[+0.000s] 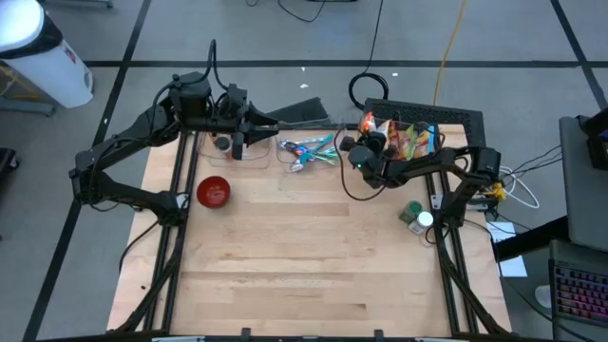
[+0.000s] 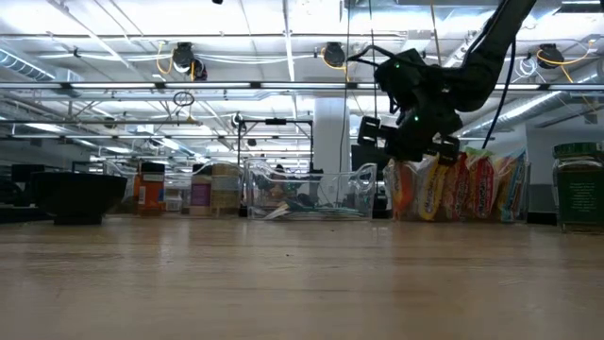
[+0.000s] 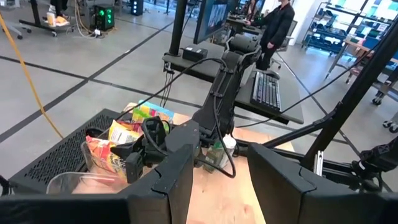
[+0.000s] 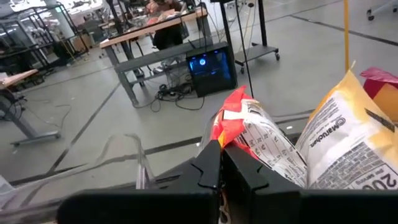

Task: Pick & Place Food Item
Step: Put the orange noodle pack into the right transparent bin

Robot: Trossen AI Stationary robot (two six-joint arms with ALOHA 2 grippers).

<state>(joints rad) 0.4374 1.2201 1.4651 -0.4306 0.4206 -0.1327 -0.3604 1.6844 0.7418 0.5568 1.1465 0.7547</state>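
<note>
Several snack bags [image 1: 407, 139] stand upright in a row at the table's far right, also in the low view [image 2: 458, 187]. The leftmost is a red and white bag [image 4: 252, 134], with a yellow and white one [image 4: 348, 146] beside it. My right gripper [image 1: 362, 136] is shut, roughly level and pointing toward the far edge. Its fingertips [image 4: 221, 163] are right at the red bag's lower left corner. My left gripper [image 1: 273, 128] hangs high over the far left of the table. It is open [image 3: 221, 186] with nothing between its fingers. My right gripper's shut fingertips [image 4: 211, 158] stand directly in front of the red bag's near corner [image 4: 222, 132]. Whether they touch it, I cannot tell. The bag stands upright among the others.
A clear tub [image 1: 309, 152] with coloured utensils sits at the far middle, just left of my right gripper. A red bowl [image 1: 213, 191] lies on the left. A green-lidded jar [image 1: 415, 217] stands at the right edge. A black mesh panel [image 1: 432, 114] lies behind the bags.
</note>
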